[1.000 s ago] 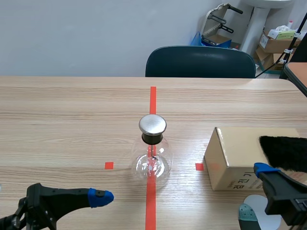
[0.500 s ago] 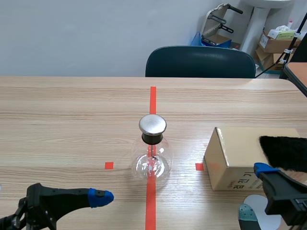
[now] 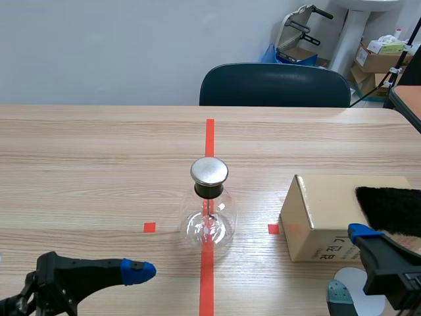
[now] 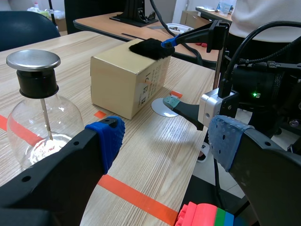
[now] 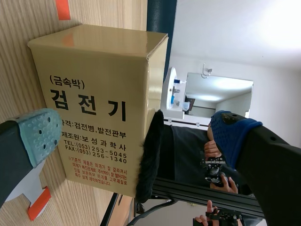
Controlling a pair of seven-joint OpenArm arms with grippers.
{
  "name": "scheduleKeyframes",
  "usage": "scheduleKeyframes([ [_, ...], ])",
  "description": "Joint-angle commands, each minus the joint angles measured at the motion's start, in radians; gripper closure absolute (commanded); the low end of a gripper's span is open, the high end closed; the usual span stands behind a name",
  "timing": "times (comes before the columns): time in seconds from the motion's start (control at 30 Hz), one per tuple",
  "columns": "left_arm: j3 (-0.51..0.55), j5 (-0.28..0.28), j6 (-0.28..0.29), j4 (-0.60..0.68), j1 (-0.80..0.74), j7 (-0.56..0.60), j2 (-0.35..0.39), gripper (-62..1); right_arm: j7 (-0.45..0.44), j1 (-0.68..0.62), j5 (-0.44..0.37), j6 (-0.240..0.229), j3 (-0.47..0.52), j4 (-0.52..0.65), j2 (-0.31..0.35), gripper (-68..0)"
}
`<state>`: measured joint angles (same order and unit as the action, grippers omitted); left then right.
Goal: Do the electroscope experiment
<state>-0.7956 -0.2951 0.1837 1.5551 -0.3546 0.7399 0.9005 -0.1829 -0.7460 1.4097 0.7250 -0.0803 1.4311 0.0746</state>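
Both grippers, the left half open and the right wide open, held nothing: the left gripper [image 4: 167, 134] at the electroscope's [image 3: 209, 207] 7 o'clock, the right gripper [image 5: 136, 135] at its 4 o'clock. One electroscope stood mid-table; one cardboard box [image 3: 322, 214], at its 3 o'clock, carried one black fur piece [image 3: 389, 207].

The flask [image 3: 208, 225] is clear, its cap [image 3: 209, 171] silver, the box [image 3: 321, 214] tan.
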Motion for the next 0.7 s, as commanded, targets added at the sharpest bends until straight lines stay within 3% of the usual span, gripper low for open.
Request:
scheduleKeyframes([
  [0.0, -0.001, 0.0, 0.002, 0.016, 0.0, 0.01, -0.002, -40.5, 0.004, 0.0, -0.001, 0.058, 0.003, 0.016, 0.003, -67.9],
  [0.33, -0.001, -0.001, 0.001, 0.016, 0.001, 0.01, -0.003, -40.1, 0.004, 0.0, -0.001, 0.058, 0.003, 0.016, 0.003, -67.9],
  [0.47, 0.005, -0.008, -0.029, 0.017, 0.01, 0.008, -0.011, -39.8, 0.004, 0.001, -0.001, 0.058, 0.003, 0.016, 0.003, -67.9],
  [0.6, 0.014, -0.009, -0.043, 0.017, 0.043, -0.055, -0.042, -29.9, 0.0, 0.0, -0.019, 0.058, 0.003, 0.016, 0.003, -67.9],
  [0.67, 0.014, -0.012, -0.047, 0.017, 0.065, -0.088, -0.055, -26.8, -0.02, 0.0, -0.084, 0.058, 0.003, 0.023, 0.003, -67.9],
])
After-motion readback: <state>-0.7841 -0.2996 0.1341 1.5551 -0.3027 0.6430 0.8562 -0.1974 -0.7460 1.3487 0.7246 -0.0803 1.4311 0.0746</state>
